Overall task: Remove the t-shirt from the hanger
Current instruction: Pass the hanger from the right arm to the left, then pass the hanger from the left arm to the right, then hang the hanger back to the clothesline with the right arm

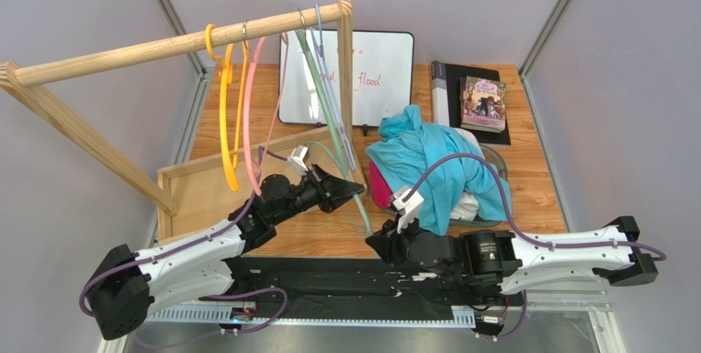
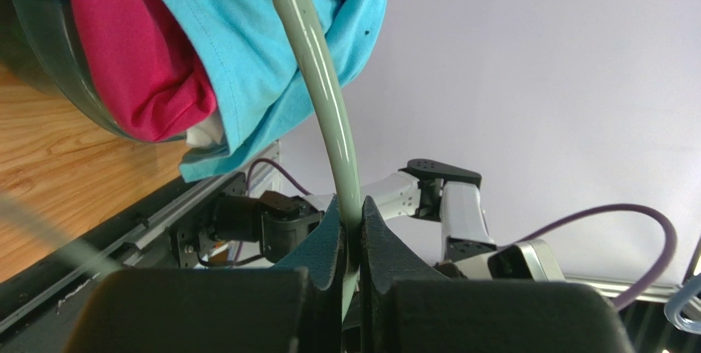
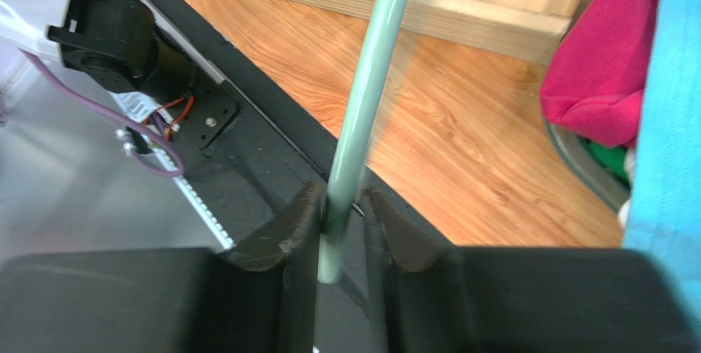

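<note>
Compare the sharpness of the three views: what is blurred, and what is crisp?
Top external: evenly lit, sharp throughout, whiteboard writing legible. Left wrist: green hanger crisp, left gripper blurred along the bottom. Right wrist: right gripper softly blurred, table grain sharper.

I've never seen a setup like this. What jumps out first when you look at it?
The bright turquoise t-shirt, heaped right of centre on the table over some pink cloth, draws the eye first. Next comes the pale green hanger slanting between the two hands. The left hand is clamped shut on it, while the right hand straddles its lower end with a slight gap.
</note>
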`<state>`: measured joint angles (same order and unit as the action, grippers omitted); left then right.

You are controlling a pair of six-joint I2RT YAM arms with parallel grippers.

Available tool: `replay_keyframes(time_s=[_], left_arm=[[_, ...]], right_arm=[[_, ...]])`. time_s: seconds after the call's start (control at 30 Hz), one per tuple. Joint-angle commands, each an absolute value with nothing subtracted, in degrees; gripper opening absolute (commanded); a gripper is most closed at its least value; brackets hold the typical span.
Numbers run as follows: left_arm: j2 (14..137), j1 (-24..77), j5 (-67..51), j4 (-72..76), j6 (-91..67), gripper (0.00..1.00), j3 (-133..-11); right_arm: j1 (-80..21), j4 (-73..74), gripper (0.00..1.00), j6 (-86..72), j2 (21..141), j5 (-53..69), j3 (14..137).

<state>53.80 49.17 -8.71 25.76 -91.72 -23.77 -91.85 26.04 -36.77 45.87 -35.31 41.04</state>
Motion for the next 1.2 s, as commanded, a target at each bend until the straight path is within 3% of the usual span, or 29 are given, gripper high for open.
replay_keyframes(time_s=[0.0,0.13,0.3,0.33,0.47,0.5,0.6,0.63,0.73,0.87,1.17], left_arm=[[53.6,51.1,-7.3,28.2,-89.2,0.0,-26.4],[53.3,53.7,-4.7,27.5,-89.5,0.0,-27.1],[51.2,55.9,-3.7,26.8,-89.6,0.0,-27.4],[50.7,56.2,-3.1,26.7,-89.6,0.0,-27.0],[46.7,57.6,-1.0,25.3,-89.7,0.0,-25.6],[45.9,57.6,-0.7,24.7,-89.8,0.0,-25.3],[42.3,57.6,-0.1,21.2,-90.2,0.21,-23.0],[39.8,57.6,-0.3,18.7,-90.3,0.35,-21.7],[34.7,57.6,2.0,9.4,-89.4,0.52,-20.3],[21.8,57.6,4.2,0.3,-88.6,0.59,-17.8],[-3.6,57.6,9.2,-23.7,-88.1,0.59,-15.7]], right_arm=[[-92.1,29.0,0.4,-36.9,50.4,-40.9,48.1],[-92.1,30.8,0.58,-34.7,56.3,-44.4,53.1],[-91.8,32.2,0.61,-34.3,61.0,-46.5,56.1],[-91.8,32.2,0.57,-34.5,61.0,-46.7,55.4],[-91.8,31.3,0.0,-35.7,59.4,-47.4,52.5],[-91.8,31.4,0.0,-35.9,58.9,-47.2,51.9],[-91.8,32.9,0.0,-36.9,55.1,-47.8,50.5],[-91.9,33.4,0.0,-36.9,53.3,-47.7,50.2],[-91.8,34.4,0.0,-36.2,46.9,-48.7,49.8],[-90.8,39.4,0.0,-36.3,43.6,-50.3,51.2],[-90.7,38.0,0.0,-26.3,45.3,-54.0,60.8]])
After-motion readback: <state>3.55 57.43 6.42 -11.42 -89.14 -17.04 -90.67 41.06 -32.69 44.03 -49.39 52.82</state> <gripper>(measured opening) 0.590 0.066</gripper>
